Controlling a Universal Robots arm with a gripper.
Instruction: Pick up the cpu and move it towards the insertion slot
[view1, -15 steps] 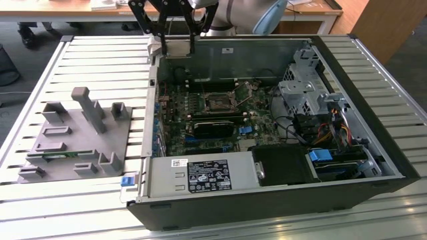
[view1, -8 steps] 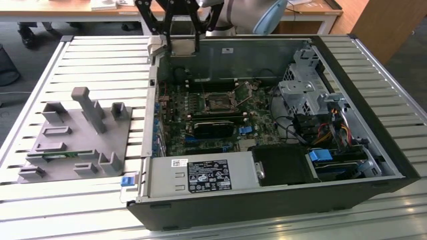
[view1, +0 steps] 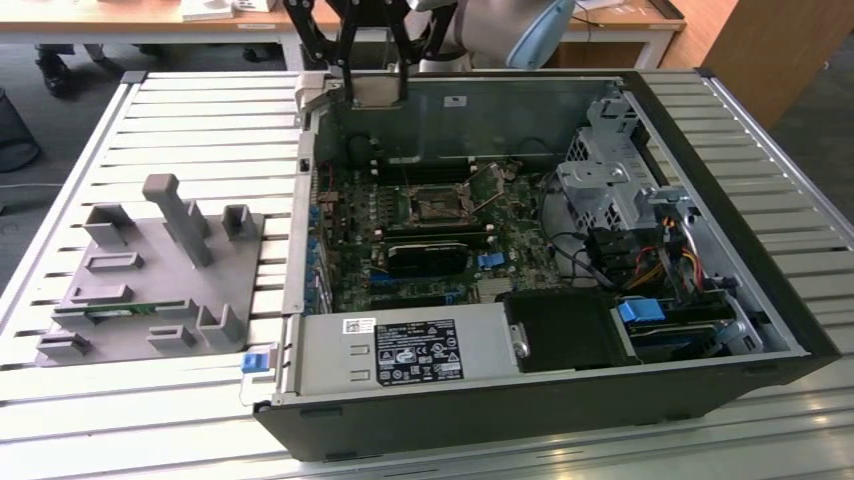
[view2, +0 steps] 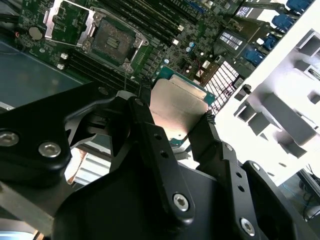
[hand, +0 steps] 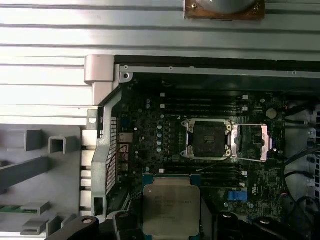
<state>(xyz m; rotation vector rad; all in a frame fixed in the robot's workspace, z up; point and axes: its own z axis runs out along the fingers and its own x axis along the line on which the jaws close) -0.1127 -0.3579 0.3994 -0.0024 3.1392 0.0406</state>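
Note:
My gripper (view1: 376, 80) hangs over the far corner of the open computer case, shut on the cpu (view1: 378, 93). In both wrist views the cpu (view2: 176, 102) (hand: 171, 209) sits flat between the two black fingers (view2: 150, 130), its silver lid bare and its edges clamped. The gripper (view2: 175, 111) (hand: 172, 222) holds it in the air above the motherboard. The insertion slot (view1: 434, 205) (hand: 207, 139) (view2: 112, 42) lies on the board with its metal frame flipped open and its dark centre bare. It is apart from the chip, farther in toward the middle of the case.
A grey plastic fixture (view1: 147, 270) stands on the slatted table (view1: 200, 110) at the exterior view's left. Inside the case are a black heatsink block (view1: 427, 255), a power supply (view1: 400, 350), a drive cage (view1: 607, 185) and cables. The case wall (view1: 310, 120) is close beside the gripper.

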